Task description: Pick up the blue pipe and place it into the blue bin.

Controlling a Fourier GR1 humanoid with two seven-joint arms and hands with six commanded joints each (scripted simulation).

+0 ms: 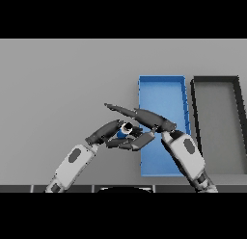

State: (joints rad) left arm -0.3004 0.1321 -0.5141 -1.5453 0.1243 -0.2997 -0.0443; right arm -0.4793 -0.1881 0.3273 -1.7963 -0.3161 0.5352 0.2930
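blue pipe (123, 132) mostly hidden between left hand (102, 132), right hand (144, 118)

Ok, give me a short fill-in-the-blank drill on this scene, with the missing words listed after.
1. The blue pipe sits between the left hand and the ____ hand.
2. The blue bin lies directly to the left of the ____ bin.
3. The right hand reaches across the blue bin's ____ edge.

Missing words: right; black; left
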